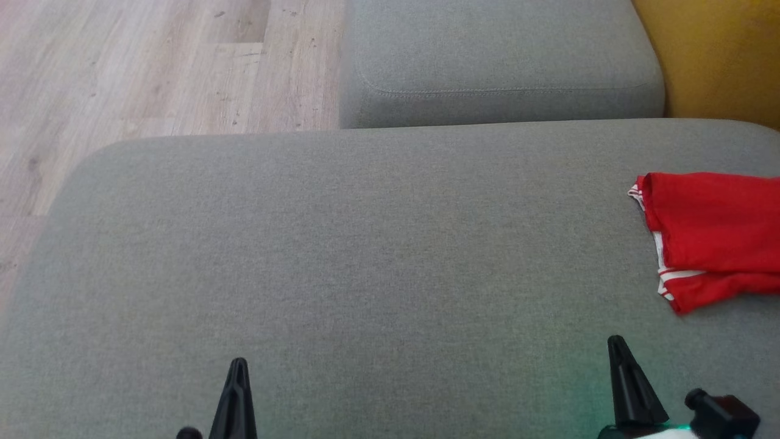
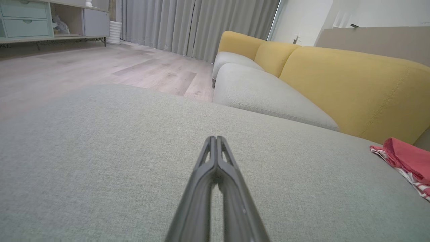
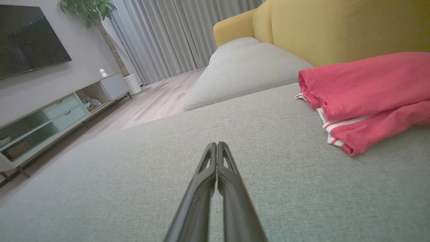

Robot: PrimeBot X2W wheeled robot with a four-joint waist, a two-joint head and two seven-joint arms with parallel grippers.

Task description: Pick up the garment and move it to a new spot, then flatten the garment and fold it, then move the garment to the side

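Observation:
The garment (image 1: 710,235) is a red cloth with white striped trim, folded into a flat bundle at the right edge of the grey seat cushion (image 1: 365,256). It also lies at the far right in the left wrist view (image 2: 408,161) and at the upper right in the right wrist view (image 3: 362,97). My left gripper (image 1: 239,364) is shut and empty near the front of the cushion, far left of the garment; its tips meet (image 2: 216,137). My right gripper (image 1: 615,341) is shut and empty just in front of the garment, apart from it; its tips meet (image 3: 216,144).
A second grey cushion (image 1: 499,61) lies beyond the seat, with a yellow backrest (image 1: 719,55) at the far right. Wooden floor (image 1: 152,67) lies to the left. A TV cabinet (image 3: 50,117), curtains (image 2: 198,27) and a plant (image 3: 90,10) stand across the room.

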